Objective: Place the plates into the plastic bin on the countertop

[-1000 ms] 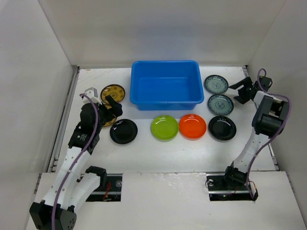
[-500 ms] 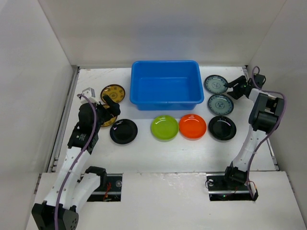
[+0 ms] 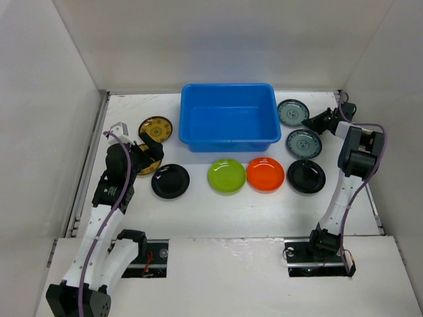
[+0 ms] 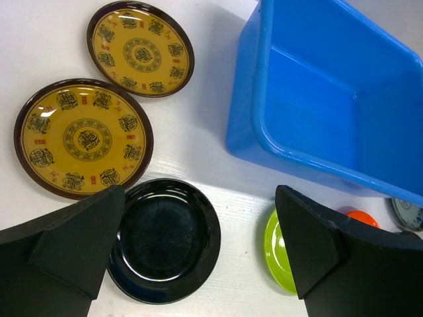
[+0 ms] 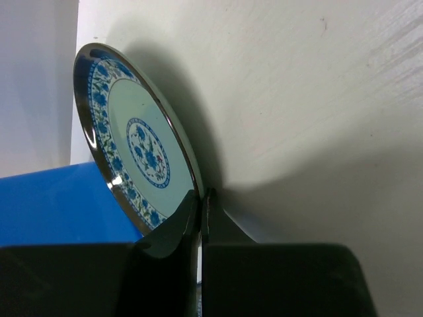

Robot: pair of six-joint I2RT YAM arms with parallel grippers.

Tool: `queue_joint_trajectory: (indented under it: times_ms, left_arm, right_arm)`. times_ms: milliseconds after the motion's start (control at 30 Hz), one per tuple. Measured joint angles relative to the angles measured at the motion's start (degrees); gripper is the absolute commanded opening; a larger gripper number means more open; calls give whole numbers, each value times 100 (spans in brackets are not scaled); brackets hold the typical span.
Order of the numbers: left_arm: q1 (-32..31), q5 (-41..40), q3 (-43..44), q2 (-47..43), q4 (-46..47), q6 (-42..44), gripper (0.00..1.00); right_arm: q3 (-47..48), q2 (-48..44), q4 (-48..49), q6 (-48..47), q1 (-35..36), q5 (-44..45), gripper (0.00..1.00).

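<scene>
Right gripper (image 5: 200, 196): fingers pinched together on the rim of a round blue-grey patterned plate (image 5: 135, 148), which sits just off the right end of the bright blue rectangular plastic bin (image 3: 228, 140), toward the back. The rim is right between the fingertips and the rest of the plate sticks out past them toward the bin. Can't tell if it's lifted or resting on the matte white countertop (image 3: 198, 211). Second blue-grey patterned plate (image 3: 304, 143) lies flat off the bin's right-front corner.

Left gripper (image 4: 199, 193): fingers spread wide, gripping nothing, hovering off the bin's left-front corner. Glossy black round plate (image 4: 165, 241) lies flat below, between the fingers, its left edge hidden behind one finger (image 4: 66, 247). Near yellow-brown patterned plate (image 4: 84, 137) and far yellow-brown patterned plate (image 4: 141, 48) lie left of the bin, outside the gap.

Along the bin's front: lime green plate (image 3: 227, 176), orange plate (image 3: 265, 174), second black plate (image 3: 306, 176).
</scene>
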Motion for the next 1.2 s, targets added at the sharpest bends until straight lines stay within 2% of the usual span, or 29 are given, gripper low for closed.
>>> queue_joint_trajectory:
  times_ms: [267,500,600,700,833,967,1067,1200]
  left_arm:
    - [0,28,0,46,11,-4,100]
    - [-50,35,0,315,101,107,100]
    - [-118,48,0,476,138,157,100]
    - [-160,103,0,636,168,188,100]
    - [-168,238,0,802,184,214,100]
    - [-168,356,0,828,190,227,100]
    - [-168,407,0,822,210,243,100]
    - [-166,426,0,739,210,256,100]
  right_arm:
    - [-144,-192,297,184,-4,116,0]
    - [-153,-1423,658,503,74,236,0]
    - [221,-1941,710,507,374,256,0]
    - [815,-2122,619,339,1001,229,1]
    - [1325,-2033,79,-199,2100,238,0]
    - [1729,-1462,-752,-817,3018,442,0]
    - [1954,-874,-1381,-1207,3362,717,1]
    - [2111,-238,-2076,-1552,3469,1121,1]
